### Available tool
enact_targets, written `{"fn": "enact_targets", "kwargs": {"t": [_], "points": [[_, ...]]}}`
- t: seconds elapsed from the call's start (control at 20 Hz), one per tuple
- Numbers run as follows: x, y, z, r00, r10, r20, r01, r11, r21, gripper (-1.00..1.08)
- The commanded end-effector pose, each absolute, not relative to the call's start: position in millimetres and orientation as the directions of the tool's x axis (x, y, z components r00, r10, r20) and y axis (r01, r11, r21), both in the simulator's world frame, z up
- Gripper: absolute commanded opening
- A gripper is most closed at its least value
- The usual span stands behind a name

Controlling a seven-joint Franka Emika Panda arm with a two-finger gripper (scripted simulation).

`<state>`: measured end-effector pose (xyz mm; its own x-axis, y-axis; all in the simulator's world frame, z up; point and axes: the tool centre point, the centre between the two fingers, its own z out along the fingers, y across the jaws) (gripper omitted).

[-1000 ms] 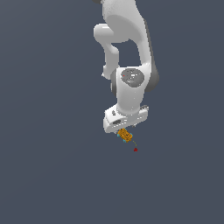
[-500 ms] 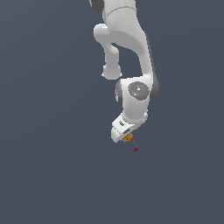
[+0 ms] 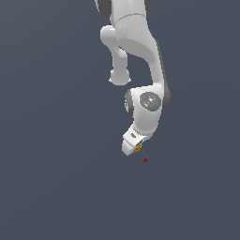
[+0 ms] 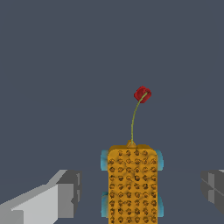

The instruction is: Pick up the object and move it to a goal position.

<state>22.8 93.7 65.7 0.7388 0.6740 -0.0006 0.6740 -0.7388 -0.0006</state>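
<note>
The object (image 4: 132,183) is an orange-yellow dotted oblong block with teal edge bits. A thin strand runs from it to a red speck (image 4: 142,94). In the wrist view it lies between my gripper's (image 4: 140,192) two grey fingers (image 4: 65,192), with a gap on each side. The gripper is open and touches nothing. In the exterior view the white hand (image 3: 132,142) points down over the object (image 3: 138,148), and only a small orange bit shows at its tip. The red speck (image 3: 145,160) lies just beyond it.
A plain dark grey floor (image 3: 56,187) surrounds the arm. The white arm (image 3: 140,70) reaches down from the top of the exterior view. No other objects show.
The hand has turned and come down over the block, which now shows less in the exterior view. The block and the red speck have stayed in place.
</note>
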Motion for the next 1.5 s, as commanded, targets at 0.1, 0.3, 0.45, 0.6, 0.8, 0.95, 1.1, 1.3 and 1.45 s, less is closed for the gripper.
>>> {"fn": "enact_targets", "kwargs": {"t": [0.1, 0.3, 0.45, 0.6, 0.8, 0.95, 1.1, 1.3, 1.45], "points": [[23, 93, 62, 0.739, 0.674, 0.0, 0.674, -0.739, 0.0, 1.0], [22, 94, 47, 0.737, 0.676, 0.0, 0.676, -0.737, 0.0, 1.0], [22, 94, 30, 0.736, 0.677, 0.0, 0.677, -0.736, 0.0, 1.0], [22, 94, 19, 0.735, 0.678, 0.0, 0.678, -0.735, 0.0, 1.0], [23, 94, 15, 0.735, 0.678, 0.0, 0.678, -0.735, 0.0, 1.0], [23, 94, 15, 0.735, 0.678, 0.0, 0.678, -0.735, 0.0, -1.0], [23, 94, 15, 0.735, 0.678, 0.0, 0.678, -0.735, 0.0, -1.0], [23, 94, 15, 0.735, 0.678, 0.0, 0.678, -0.735, 0.0, -1.0], [22, 93, 16, 0.735, 0.678, 0.0, 0.678, -0.735, 0.0, -1.0]]}}
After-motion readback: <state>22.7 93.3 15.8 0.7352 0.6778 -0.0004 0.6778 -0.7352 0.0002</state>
